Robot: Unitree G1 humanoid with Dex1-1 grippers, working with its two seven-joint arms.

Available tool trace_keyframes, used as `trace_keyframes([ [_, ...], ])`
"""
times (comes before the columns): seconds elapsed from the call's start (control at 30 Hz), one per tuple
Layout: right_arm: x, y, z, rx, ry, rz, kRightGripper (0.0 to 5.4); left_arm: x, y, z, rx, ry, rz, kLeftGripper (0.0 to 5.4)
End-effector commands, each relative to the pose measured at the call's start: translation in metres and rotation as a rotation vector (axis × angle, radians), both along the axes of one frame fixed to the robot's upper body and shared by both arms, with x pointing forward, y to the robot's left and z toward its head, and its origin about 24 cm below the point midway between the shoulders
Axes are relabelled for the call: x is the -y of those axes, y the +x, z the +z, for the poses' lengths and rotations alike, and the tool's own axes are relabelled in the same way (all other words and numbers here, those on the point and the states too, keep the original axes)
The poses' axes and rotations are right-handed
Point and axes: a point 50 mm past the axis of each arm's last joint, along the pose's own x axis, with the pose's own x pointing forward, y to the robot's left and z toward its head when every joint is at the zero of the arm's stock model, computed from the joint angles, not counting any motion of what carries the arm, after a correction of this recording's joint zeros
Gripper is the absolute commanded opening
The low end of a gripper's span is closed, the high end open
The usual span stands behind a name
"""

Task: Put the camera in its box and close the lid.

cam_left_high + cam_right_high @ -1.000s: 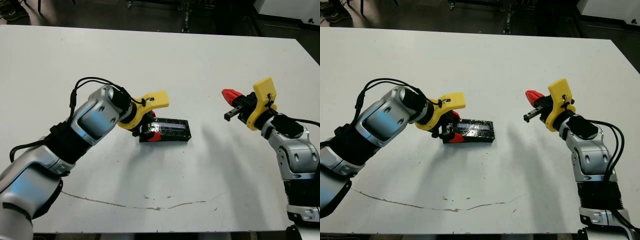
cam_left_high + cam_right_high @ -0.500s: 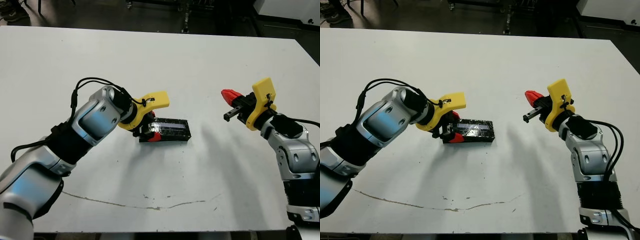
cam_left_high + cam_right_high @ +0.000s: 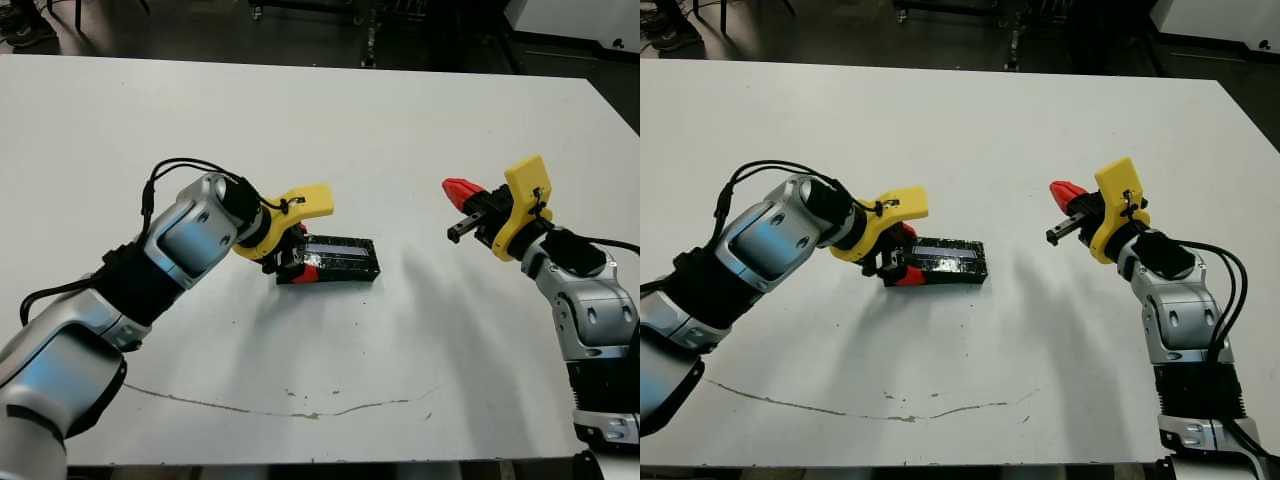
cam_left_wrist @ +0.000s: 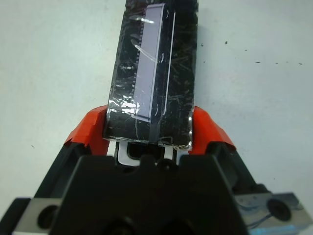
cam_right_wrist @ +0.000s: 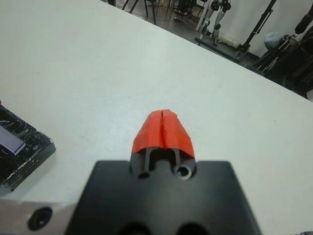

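The lid [image 3: 340,257], a glossy black slab with pale streaks, lies flat on the box [image 3: 335,275], so only the box's dark side wall shows. The camera is out of sight. My left gripper [image 3: 298,265] is at the box's left end. In the left wrist view its red fingers [image 4: 93,127] press on both sides of the covered box, with the lid [image 4: 154,73] running away from them. My right gripper [image 3: 458,190] hovers well to the right of the box. Its red fingertips [image 5: 162,129] are pressed together on nothing.
The white table [image 3: 400,120] has a thin dark scuff line [image 3: 300,410] near its front edge. Beyond the far edge are a dark floor and the legs of stands [image 5: 215,19].
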Motion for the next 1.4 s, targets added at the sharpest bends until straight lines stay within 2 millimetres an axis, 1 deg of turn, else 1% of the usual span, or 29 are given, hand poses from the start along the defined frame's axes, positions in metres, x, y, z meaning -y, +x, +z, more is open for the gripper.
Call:
trace_keyframes([
  [0.03,0.005,-0.001,-0.003,-0.014,-0.009,-0.004,0.0,-0.026,0.009,0.0,0.03,0.07,0.126,3.29],
  [0.23,0.005,-0.002,-0.004,-0.02,-0.011,-0.007,0.0,-0.03,0.01,0.004,0.011,0.063,0.134,3.28],
  [0.37,0.005,-0.003,-0.003,-0.015,-0.031,-0.01,0.0,-0.031,0.011,0.01,-0.019,0.029,0.155,3.27],
  [0.8,0.004,-0.003,-0.004,-0.012,-0.028,-0.003,0.0,-0.028,0.012,0.032,0.039,-0.044,0.144,3.27],
  [1.0,0.005,-0.003,-0.004,-0.015,-0.028,-0.007,0.0,-0.027,0.011,0.032,0.03,-0.054,0.131,3.27],
  [1.27,0.005,-0.004,-0.004,-0.009,-0.026,-0.001,0.0,-0.031,0.01,0.028,0.007,-0.037,0.145,3.27],
  [1.4,0.004,-0.004,-0.004,-0.013,-0.023,-0.005,0.0,-0.034,0.009,0.025,0.042,-0.015,0.117,3.27],
])
